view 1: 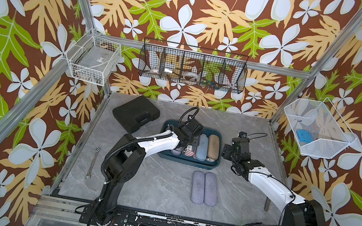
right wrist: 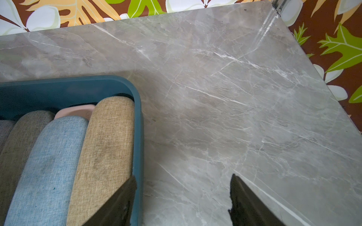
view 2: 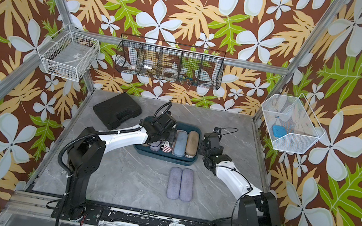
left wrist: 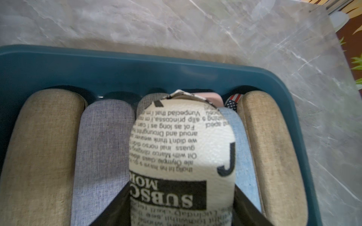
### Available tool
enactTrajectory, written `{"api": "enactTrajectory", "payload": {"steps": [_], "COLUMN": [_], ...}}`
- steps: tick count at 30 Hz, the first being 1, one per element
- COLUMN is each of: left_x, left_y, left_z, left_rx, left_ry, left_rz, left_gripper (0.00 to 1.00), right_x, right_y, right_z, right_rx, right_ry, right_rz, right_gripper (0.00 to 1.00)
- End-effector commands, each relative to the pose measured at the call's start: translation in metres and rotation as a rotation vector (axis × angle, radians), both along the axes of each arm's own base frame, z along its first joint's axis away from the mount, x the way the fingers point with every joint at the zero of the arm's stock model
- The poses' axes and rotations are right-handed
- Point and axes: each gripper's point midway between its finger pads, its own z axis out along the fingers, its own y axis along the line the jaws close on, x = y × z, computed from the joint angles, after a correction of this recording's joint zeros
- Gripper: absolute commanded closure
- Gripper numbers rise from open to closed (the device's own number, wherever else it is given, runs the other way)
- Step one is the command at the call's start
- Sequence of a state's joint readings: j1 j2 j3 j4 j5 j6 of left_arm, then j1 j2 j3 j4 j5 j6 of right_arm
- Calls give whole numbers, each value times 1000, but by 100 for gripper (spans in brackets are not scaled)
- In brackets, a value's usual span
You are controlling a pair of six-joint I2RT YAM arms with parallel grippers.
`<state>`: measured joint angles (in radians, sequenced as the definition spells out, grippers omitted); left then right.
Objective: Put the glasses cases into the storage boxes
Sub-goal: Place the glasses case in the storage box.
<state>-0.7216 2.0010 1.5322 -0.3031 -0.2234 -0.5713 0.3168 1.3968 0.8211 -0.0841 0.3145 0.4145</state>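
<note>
Newsprint case (left wrist: pixel 182 156) sits clamped across its width in my left gripper (left wrist: pixel 181 197), over the packed teal tub (left wrist: pixel 137 74); whether it touches the cases beneath (left wrist: pixel 101 146), I can't tell. I judge it light, stiff-shelled, grainy: a mid-body pinch suits. My right gripper (right wrist: pixel 183 187) hangs parted and empty beside the tub. Two lavender cases (view 1: pixel 204 188) lie on the table (view 1: pixel 162 185).

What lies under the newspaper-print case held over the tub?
A grey case, a pink case and a light blue case show beneath the newspaper-print case; the tub's floor there is hidden.
</note>
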Motion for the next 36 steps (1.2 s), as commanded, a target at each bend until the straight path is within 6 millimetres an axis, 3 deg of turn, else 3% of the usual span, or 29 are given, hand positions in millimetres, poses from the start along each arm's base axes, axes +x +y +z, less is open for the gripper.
{"api": "enactTrajectory", "payload": {"steps": [1,13,19,27,36], "left_x": [7,11,12,10,-5], "left_y": [2,2,-2,0,7], "left_z": [-1,-19,-15,12,50], "left_rx": [-1,8,-8,-42,-133], "left_ry": [-11,14,12,-26,-77], "left_rz": [12,19,17,14,9], "left_gripper": [34,31,29,25,22], "right_x": [-2,-3,-4,-4,-3], "right_y": [-4,-5,-6,-6,-4], "right_z": [2,3,1,1,2], "right_rx": [-11,-15,-18,-17,-6], "right_ry": [-5,-5,1,0,-2], "right_rz": [-14,-18,-20,-23,-21], "right_gripper": [25,25,25,25,25]}}
